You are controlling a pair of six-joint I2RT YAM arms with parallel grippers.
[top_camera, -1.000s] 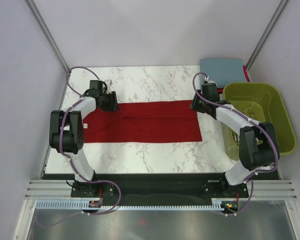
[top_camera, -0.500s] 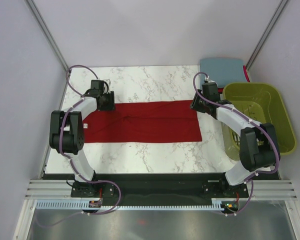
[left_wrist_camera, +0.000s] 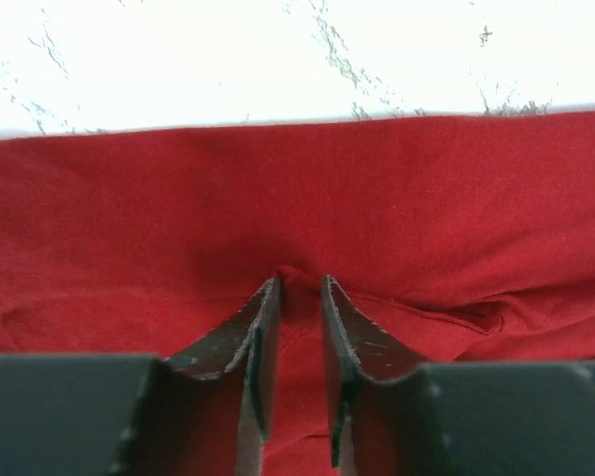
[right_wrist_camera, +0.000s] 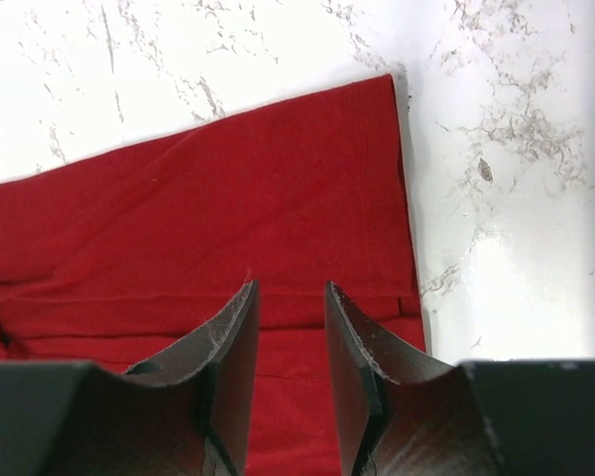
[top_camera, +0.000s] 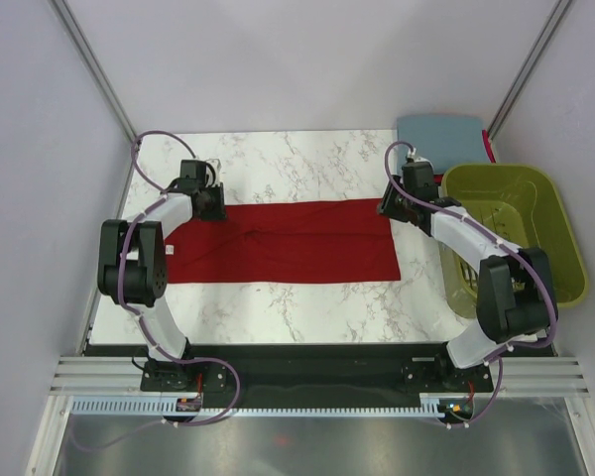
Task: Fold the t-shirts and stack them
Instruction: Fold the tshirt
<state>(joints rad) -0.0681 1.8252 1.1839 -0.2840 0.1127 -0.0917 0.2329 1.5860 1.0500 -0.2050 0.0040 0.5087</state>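
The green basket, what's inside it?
The basket looks empty: only its slatted bottom shows. The right arm covers its left edge, so that bit is hidden. A blue shirt lies behind it.
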